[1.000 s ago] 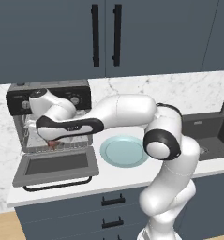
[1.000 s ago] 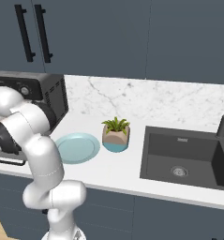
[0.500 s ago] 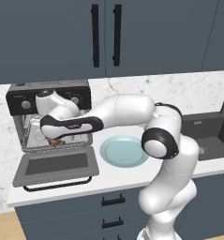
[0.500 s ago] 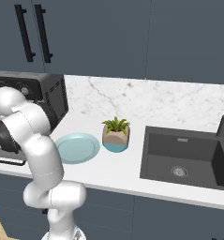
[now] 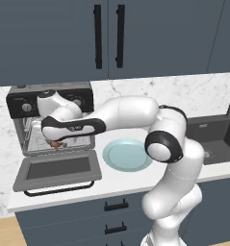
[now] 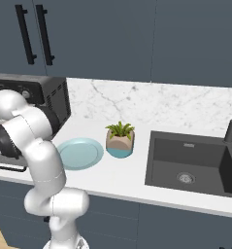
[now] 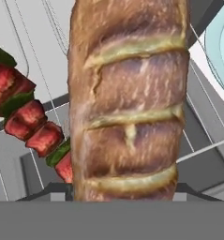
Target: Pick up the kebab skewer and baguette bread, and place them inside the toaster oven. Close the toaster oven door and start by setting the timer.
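The toaster oven [image 5: 20,103] stands at the counter's left with its door [image 5: 56,170] dropped flat. My gripper [image 5: 52,140] reaches into the oven's mouth. In the hand view the baguette bread [image 7: 127,108] fills the middle, lengthwise between my gripper [image 7: 123,191]. One dark fingertip [image 7: 59,190] shows right beside the loaf. Whether the tips still press on it cannot be made out. The kebab skewer [image 7: 29,122] lies just left of the loaf on the wire rack [image 7: 202,150], partly tucked behind it. The oven [image 6: 35,92] also shows behind my arm in the right base view.
A light blue plate [image 5: 128,154] sits on the counter right of the oven door, also seen as plate [image 6: 79,153]. A small potted plant [image 6: 120,140] stands beside it, and a dark sink [image 6: 190,165] lies further right. Cabinets hang overhead.
The hand stays in the oven's mouth with hardly any shift. The rest of the scene is unchanged.
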### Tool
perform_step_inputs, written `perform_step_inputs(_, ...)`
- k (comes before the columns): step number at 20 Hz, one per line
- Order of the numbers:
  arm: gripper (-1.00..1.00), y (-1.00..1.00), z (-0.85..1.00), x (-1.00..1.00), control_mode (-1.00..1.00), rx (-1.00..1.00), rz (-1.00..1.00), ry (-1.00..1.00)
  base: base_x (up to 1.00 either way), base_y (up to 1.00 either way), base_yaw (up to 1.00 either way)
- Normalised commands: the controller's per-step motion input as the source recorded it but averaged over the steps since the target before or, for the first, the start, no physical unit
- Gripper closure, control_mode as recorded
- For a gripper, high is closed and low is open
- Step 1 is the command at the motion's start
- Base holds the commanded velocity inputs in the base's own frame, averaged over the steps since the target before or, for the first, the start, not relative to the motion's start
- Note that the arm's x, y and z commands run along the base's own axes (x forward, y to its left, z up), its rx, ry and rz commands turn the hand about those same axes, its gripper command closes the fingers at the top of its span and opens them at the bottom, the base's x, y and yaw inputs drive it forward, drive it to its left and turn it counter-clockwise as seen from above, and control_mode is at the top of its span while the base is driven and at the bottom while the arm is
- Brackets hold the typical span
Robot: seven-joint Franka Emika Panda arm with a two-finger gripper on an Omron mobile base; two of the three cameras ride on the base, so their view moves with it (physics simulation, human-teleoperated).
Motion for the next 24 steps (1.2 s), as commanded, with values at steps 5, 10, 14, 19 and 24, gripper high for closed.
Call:
perform_step_inputs(5,-1.0,-0.36,0.0,-0.25,-1.0,0.01,0.0,0.0,0.0,0.0,0.0)
perform_step_inputs(10,-1.0,-0.28,0.05,-0.41,-1.0,0.0,0.0,0.0,0.0,0.0,0.0)
perform_step_inputs(14,-1.0,-0.18,0.32,-0.49,-1.0,0.0,0.0,0.0,0.0,0.0,0.0)
perform_step_inputs(19,-1.0,-0.02,0.54,-0.24,-1.0,0.0,0.01,-0.01,0.0,0.0,0.0)
perform_step_inputs(24,-1.0,0.0,0.62,-0.5,-1.0,0.0,0.01,-0.04,0.0,0.0,0.0)
